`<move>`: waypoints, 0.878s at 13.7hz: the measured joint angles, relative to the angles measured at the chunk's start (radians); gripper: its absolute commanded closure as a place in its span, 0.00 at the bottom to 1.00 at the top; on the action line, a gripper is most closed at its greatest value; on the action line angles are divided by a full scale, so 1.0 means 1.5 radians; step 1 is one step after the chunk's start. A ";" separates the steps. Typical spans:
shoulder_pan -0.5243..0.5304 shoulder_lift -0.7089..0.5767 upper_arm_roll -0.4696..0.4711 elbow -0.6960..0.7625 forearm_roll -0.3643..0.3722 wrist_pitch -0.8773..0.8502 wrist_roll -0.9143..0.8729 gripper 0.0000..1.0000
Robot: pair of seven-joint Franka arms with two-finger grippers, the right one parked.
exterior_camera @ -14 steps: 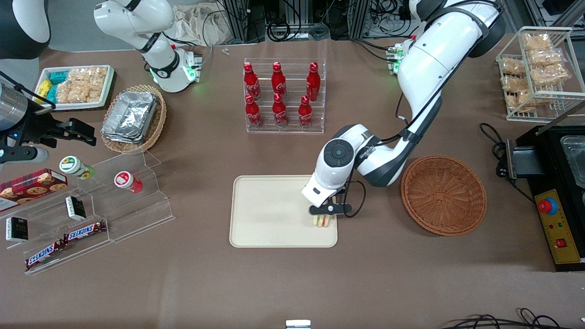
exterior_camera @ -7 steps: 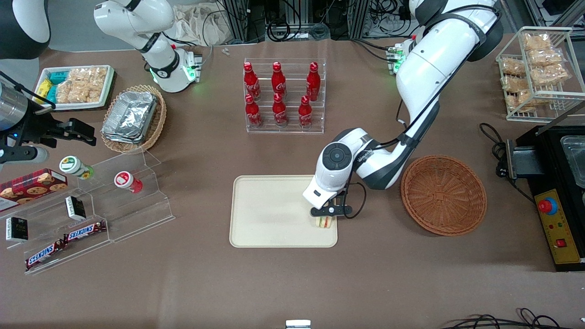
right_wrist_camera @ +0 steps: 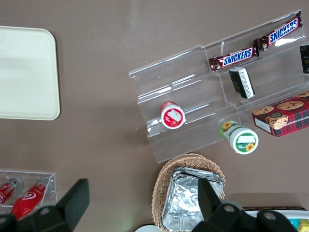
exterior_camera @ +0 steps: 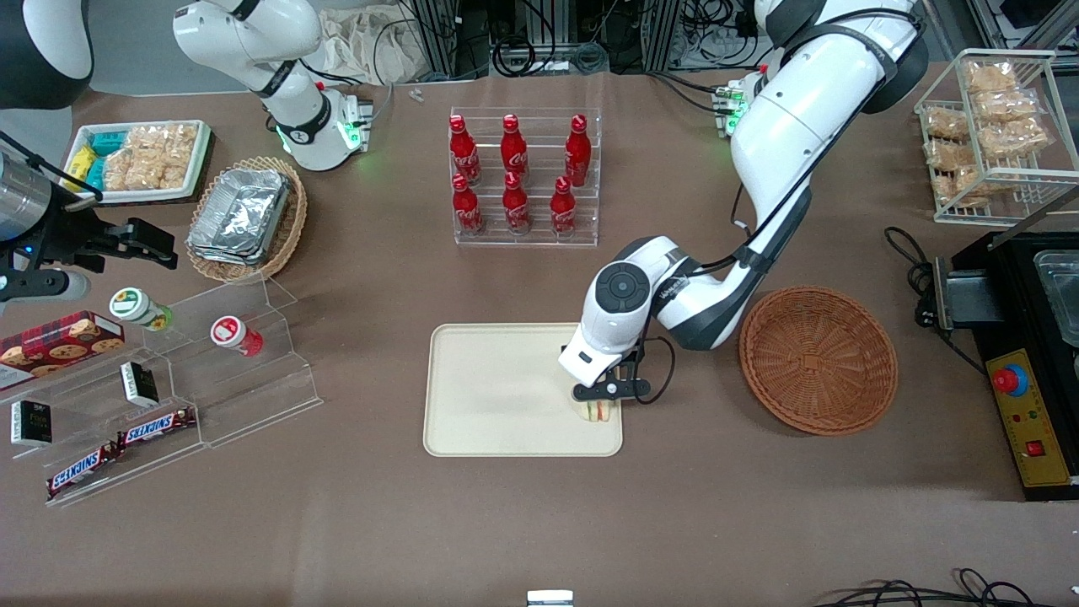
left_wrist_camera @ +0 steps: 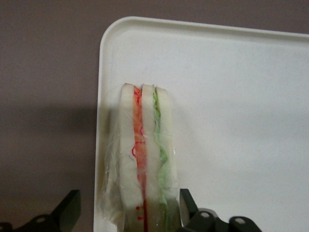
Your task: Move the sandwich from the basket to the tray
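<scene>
Now the sandwich (left_wrist_camera: 144, 159) sits on the tray (exterior_camera: 497, 396), standing on edge close to the tray's rim at the end nearest the basket (exterior_camera: 818, 360). Gripper (exterior_camera: 600, 403) is directly above it, fingers (left_wrist_camera: 186, 207) spread wide, one to each side of the wedge, neither pressing the wrap. Bread slices upright, orange-red and green layers visible between them. Basket holds nothing, lying beside the tray toward the working arm's end of the table
</scene>
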 measured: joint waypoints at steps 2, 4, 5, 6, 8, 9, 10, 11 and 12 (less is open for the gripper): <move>0.003 -0.012 0.000 0.014 0.000 0.000 -0.009 0.01; 0.021 -0.043 0.000 0.023 0.000 -0.009 -0.018 0.01; 0.032 -0.063 0.000 0.024 -0.002 -0.024 -0.018 0.01; 0.040 -0.085 0.000 0.024 -0.007 -0.043 -0.018 0.01; 0.045 -0.130 0.000 0.026 -0.035 -0.088 -0.018 0.01; 0.044 -0.151 -0.001 0.029 -0.052 -0.111 -0.018 0.01; 0.044 -0.174 -0.001 0.033 -0.070 -0.141 -0.018 0.01; 0.044 -0.196 0.002 0.039 -0.086 -0.178 -0.017 0.01; 0.044 -0.218 0.011 0.041 -0.103 -0.215 -0.010 0.01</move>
